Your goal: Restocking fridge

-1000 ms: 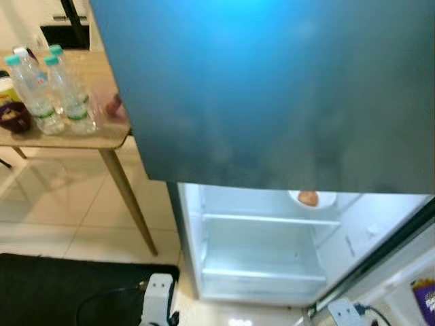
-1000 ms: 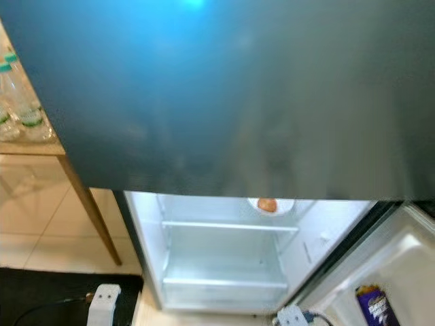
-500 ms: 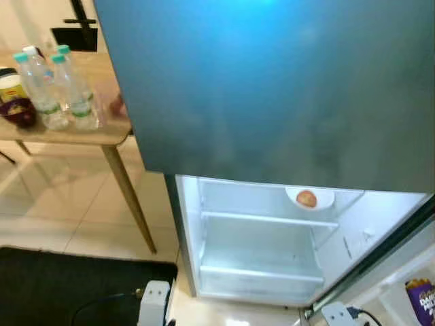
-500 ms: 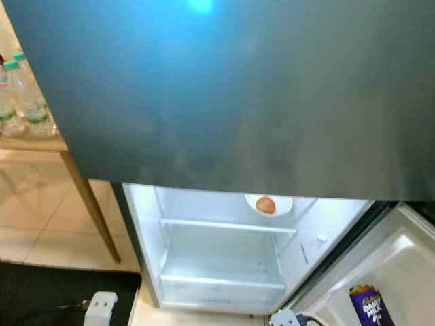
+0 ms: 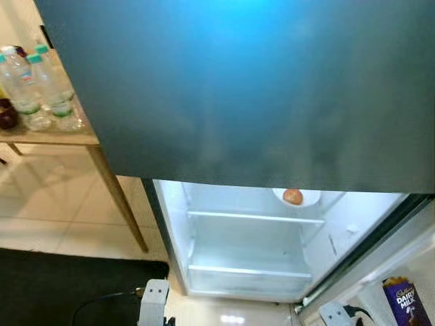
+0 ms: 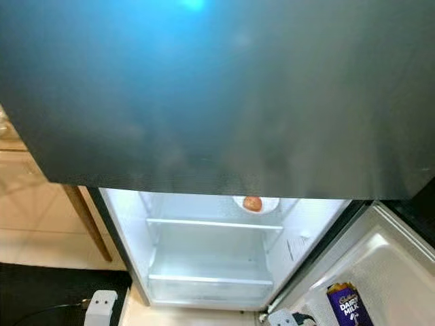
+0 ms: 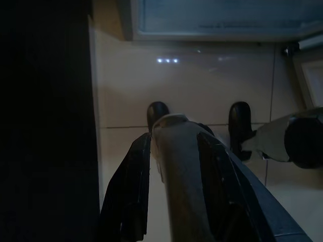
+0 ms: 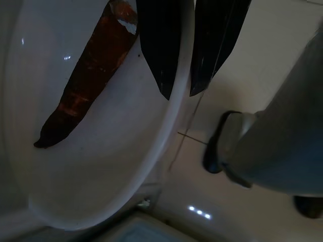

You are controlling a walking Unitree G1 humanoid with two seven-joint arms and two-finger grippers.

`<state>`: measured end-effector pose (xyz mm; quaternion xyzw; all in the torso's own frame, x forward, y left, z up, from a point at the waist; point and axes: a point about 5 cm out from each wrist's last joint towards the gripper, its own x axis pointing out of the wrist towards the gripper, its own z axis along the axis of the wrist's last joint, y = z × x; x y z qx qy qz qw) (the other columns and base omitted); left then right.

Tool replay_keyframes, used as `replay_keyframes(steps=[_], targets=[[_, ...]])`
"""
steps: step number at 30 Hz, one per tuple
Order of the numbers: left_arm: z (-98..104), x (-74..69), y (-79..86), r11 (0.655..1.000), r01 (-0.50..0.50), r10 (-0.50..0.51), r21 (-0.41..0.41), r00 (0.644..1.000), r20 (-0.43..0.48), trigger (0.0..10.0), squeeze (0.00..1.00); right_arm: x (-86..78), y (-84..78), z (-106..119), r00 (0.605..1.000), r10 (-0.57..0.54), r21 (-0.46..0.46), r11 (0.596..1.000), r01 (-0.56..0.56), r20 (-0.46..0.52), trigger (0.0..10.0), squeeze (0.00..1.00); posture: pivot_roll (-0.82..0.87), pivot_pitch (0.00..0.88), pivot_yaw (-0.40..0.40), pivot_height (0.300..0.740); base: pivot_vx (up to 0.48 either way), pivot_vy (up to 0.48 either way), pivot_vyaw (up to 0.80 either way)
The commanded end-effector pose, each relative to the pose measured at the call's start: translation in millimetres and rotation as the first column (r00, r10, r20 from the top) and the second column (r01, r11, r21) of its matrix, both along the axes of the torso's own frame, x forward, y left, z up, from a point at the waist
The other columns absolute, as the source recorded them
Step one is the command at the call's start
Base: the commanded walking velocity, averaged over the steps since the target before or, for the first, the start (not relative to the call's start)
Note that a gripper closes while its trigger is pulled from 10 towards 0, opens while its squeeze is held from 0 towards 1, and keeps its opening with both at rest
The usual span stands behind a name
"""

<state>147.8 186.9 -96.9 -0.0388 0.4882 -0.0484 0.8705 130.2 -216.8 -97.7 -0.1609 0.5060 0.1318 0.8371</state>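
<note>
You are carrying: the right end effector (image 8: 176,93) grips a plate (image 8: 101,166) with a carrot (image 8: 86,80), the left end effector (image 7: 176,166) is empty; next, load the fridge (image 5: 251,244) shelf at 6 o'clock.

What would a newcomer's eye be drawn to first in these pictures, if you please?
First, the broad dark blue-grey fridge door panel across the top, and below it the brightly lit white fridge compartment, open, with a small white bowl holding a brown egg on its upper shelf. Next, the right gripper, its fingers clamped on the rim of a white plate carrying a long orange carrot.
</note>
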Motion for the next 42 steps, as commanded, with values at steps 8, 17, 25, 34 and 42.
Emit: replay_keyframes(steps=[8,17,25,34,42], targets=[[0,-0.8,1.2,1.0,0.0,0.0,0.006,1.0,-0.005,10.0,0.0,35.2,35.1,15,0.956,0.262,0.163,0.946,-0.282,0.133,10.0,0.0,-0.04,0.029,-0.027,0.74,0.0,0.0,0.0],[0,0.6,0.3,1.0,0.006,-0.006,0.006,1.0,0.0,10.0,0.0,49.4,46.9,23,0.853,0.482,0.038,0.866,-0.499,0.2,10.0,0.0,-0.04,0.037,-0.026,0.74,0.0,0.0,0.0],[1,1.6,0.9,1.0,0.004,-0.005,0.015,1.0,0.009,10.0,0.0,88.8,65.0,47,0.638,0.686,-0.233,0.723,-0.65,0.349,10.0,0.0,-0.04,0.039,-0.029,0.74,0.0,0.0,0.0],[17,34.5,-3.2,1.0,-0.003,0.006,-0.02,0.987,0.16,10.0,0.0,106.6,90.6,60,0.521,0.764,-0.289,0.634,-0.717,0.381,10.0,0.0,-0.04,0.041,-0.032,0.74,0.0,0.0,0.0],[50,79.3,5.5,0.998,0.022,0.007,-0.067,0.913,0.409,10.0,0.0,120.8,97.0,71,0.531,0.736,-0.258,0.658,-0.708,0.421,10.0,0.0,-0.04,0.042,-0.036,0.74,0.0,0.0,0.0]])
